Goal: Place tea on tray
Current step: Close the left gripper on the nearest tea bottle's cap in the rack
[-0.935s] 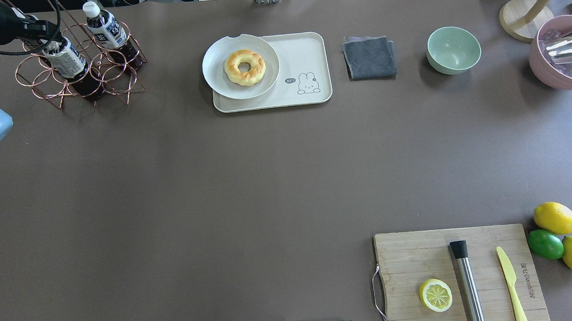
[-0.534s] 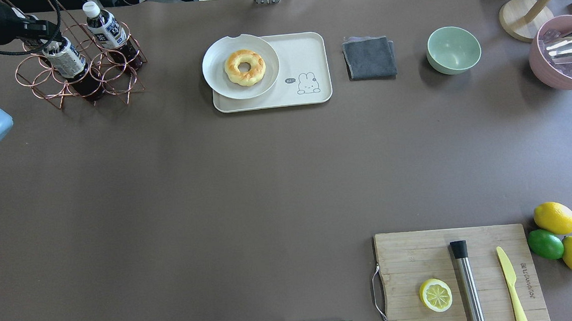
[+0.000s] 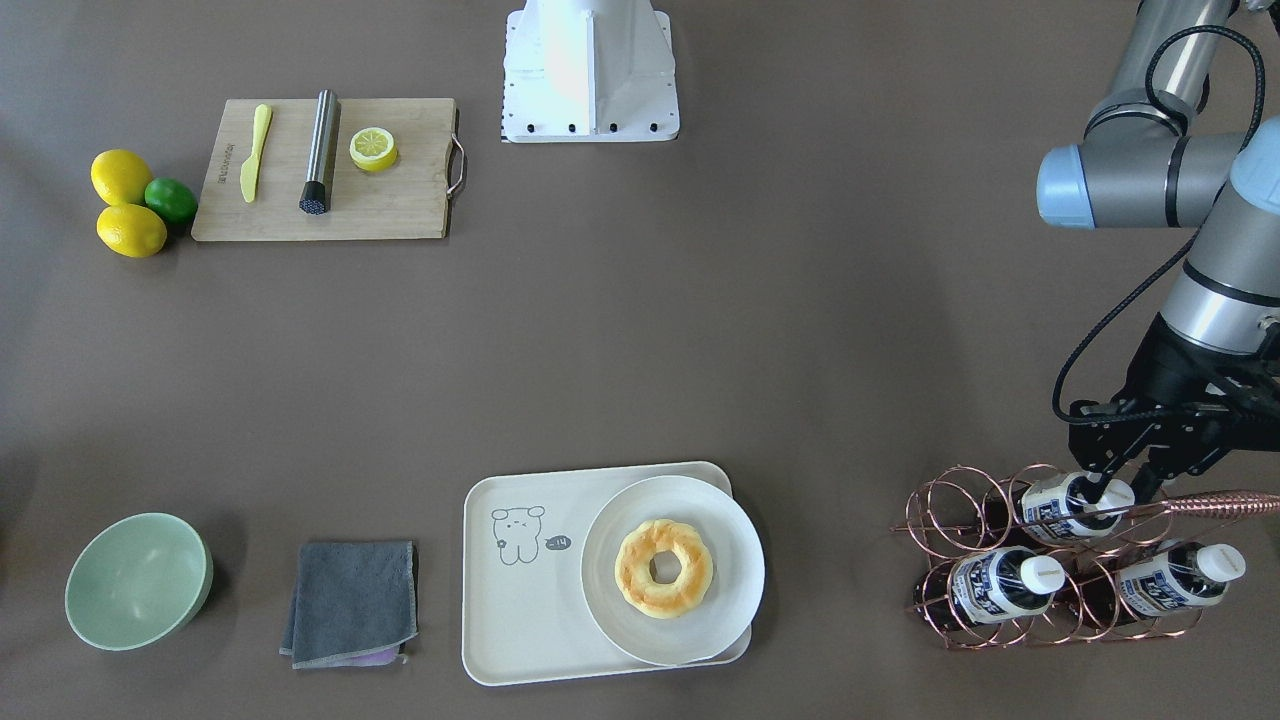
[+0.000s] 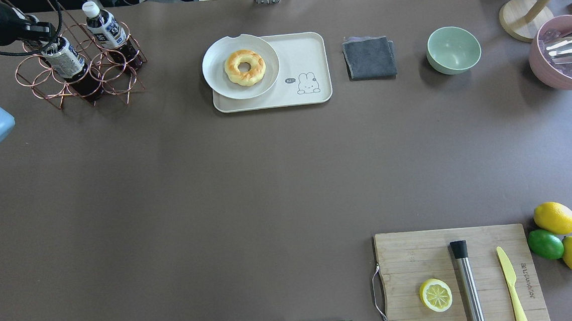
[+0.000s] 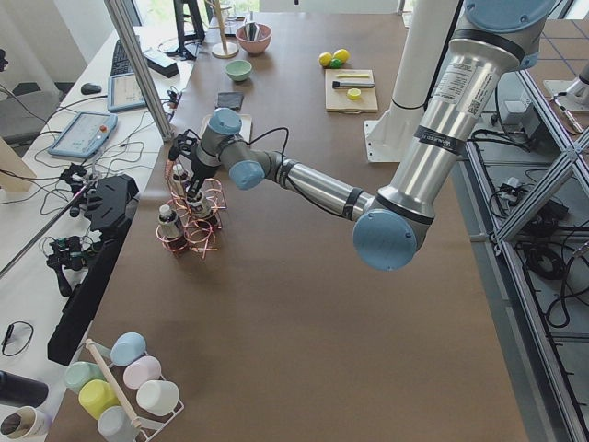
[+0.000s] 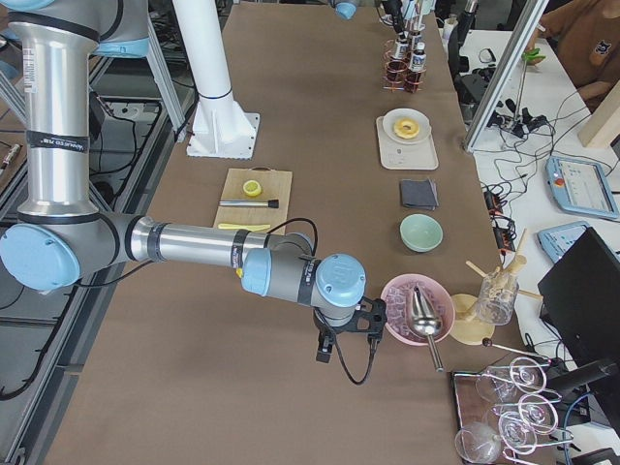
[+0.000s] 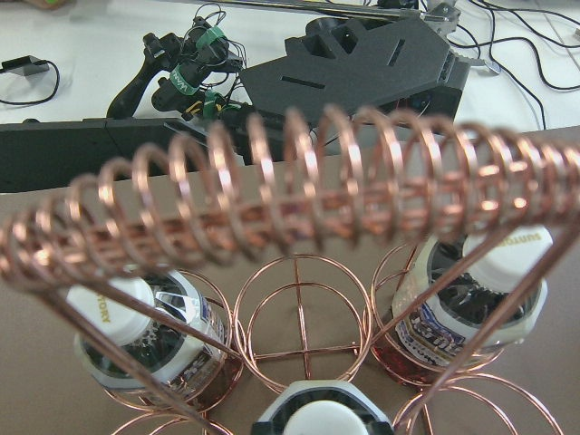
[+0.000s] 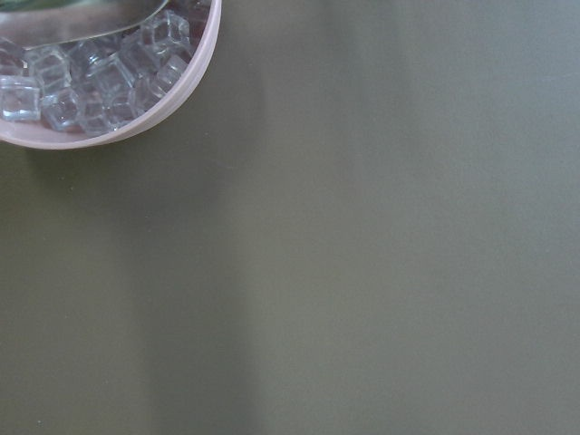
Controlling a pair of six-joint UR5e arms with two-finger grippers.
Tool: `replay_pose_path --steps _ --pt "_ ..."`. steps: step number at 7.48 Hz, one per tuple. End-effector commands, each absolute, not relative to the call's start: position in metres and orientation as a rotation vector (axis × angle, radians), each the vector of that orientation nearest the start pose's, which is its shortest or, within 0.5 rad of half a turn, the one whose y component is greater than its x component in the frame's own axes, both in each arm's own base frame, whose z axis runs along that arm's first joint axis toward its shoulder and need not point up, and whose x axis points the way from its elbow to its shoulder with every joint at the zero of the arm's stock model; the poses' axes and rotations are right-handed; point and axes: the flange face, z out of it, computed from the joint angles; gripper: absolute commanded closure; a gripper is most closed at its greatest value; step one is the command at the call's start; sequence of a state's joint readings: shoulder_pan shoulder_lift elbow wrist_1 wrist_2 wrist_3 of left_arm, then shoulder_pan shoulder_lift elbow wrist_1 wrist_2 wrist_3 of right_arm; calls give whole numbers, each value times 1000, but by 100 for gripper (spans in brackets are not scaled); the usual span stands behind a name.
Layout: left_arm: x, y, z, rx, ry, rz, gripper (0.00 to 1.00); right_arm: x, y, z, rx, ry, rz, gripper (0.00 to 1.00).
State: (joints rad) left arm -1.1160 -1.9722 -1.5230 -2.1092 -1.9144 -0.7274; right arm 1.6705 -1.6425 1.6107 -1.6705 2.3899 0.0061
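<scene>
Three tea bottles lie tilted in a copper wire rack at the table's far left corner. My left gripper reaches into the rack and is closing on the white cap of one tea bottle, which also shows in the overhead view. Its cap sits at the bottom edge of the left wrist view. The other two bottles rest in the rack. The cream tray with the bear drawing lies to the right of the rack. My right gripper shows only in the exterior right view; it is wide open and empty.
A round white plate with a doughnut overlaps the tray's left part. The rack's coiled handle arches over the bottles. A grey cloth, green bowl, pink ice bowl and cutting board lie further right.
The left gripper has closed a little further around the bottle's cap. Everything else is unchanged.
</scene>
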Motion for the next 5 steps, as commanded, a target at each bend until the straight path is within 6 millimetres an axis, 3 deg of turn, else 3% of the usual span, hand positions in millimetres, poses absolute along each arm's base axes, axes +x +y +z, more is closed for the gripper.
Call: replay_pose_path --steps 1,5 --pt "203 -647 401 556 757 -104 100 105 -443 680 -86 -824 152 0" --pt "136 -653 352 563 814 -152 100 105 -441 681 -90 -827 154 0"
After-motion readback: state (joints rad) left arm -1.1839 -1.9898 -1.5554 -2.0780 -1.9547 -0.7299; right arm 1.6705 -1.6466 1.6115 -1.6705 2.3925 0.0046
